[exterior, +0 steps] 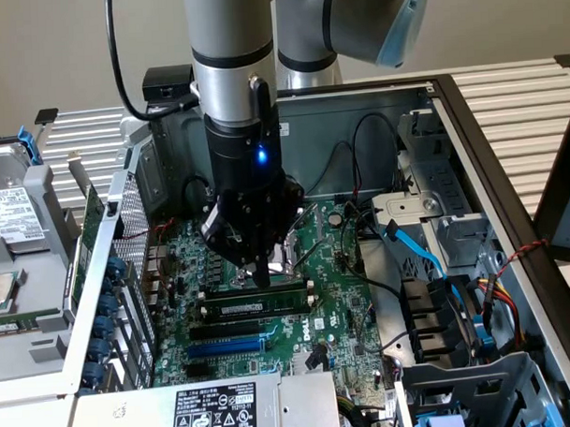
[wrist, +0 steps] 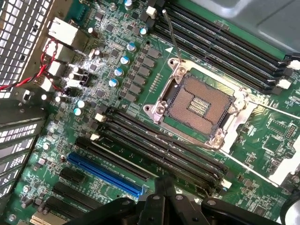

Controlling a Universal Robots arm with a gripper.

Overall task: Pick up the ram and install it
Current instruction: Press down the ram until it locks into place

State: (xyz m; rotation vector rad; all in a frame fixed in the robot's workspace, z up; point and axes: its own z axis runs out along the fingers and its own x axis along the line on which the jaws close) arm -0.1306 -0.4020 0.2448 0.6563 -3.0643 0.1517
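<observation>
Under the shut claw (exterior: 261,271), ram (exterior: 269,299) partly hidden.

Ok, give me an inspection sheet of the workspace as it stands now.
Surface: green motherboard inside an open computer case; processor socket empty.
Job's things: ram standing on edge in a black memory slot, between the white end clips.
Clutter: processor, memory stick and a labelled part at the exterior view's left.
Grippers: gripper shut, empty, tip right over the ram's middle; contact cannot be told.
Cables: blue cable and black cables at the exterior view's right of the board; red and black wire by the rear ports.
Surroundings: slatted tabletop; drive cage at the exterior view's left; power supply in front.
</observation>
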